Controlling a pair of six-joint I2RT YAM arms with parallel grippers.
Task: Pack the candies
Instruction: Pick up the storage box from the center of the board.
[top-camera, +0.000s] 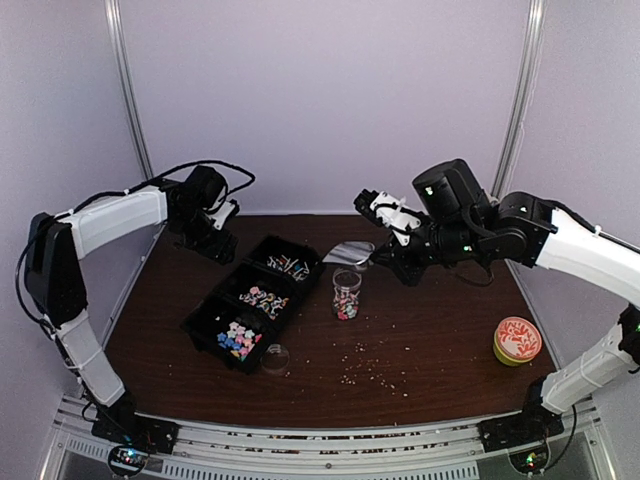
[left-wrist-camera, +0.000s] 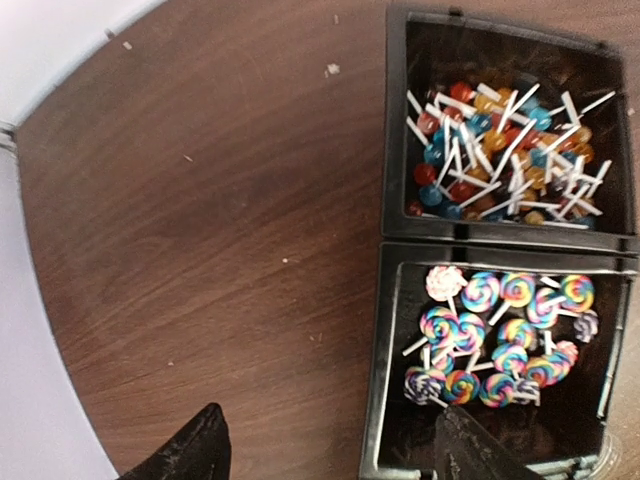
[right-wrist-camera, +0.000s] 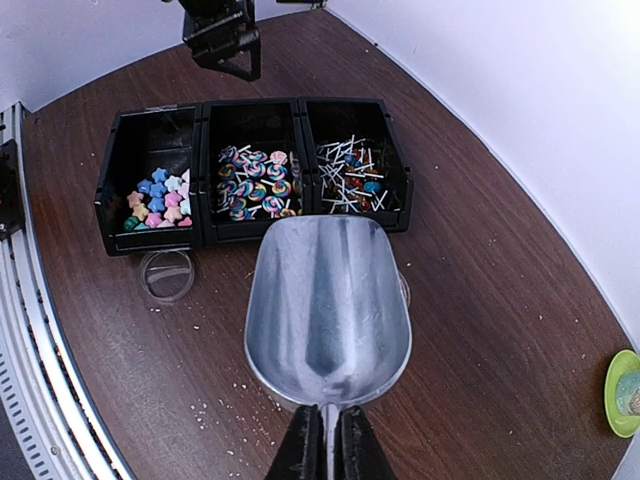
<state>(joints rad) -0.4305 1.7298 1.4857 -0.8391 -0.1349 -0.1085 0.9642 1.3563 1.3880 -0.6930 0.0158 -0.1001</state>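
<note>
Steel scoop — empty, handle clamped in R gripper, over jar. L gripper wide, nothing held, above tray. Candies: tray bins, some in jar. Risk — scoop lip clips jar, tips it.

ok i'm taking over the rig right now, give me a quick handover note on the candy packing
The left gripper is open and empty, hovering by the black three-bin plastic tray.
The right gripper is shut on the handle of the silver metal scoop, which is empty and held over the small clear jar.
Candies: pastel star-shaped sweets, rainbow swirl lollipops and small ball lollipops each sit in their own bin.
Done: the jar is partly filled with mixed candies.
Left: probably more scooping, then fit the clear round lid lying beside the tray.
</note>
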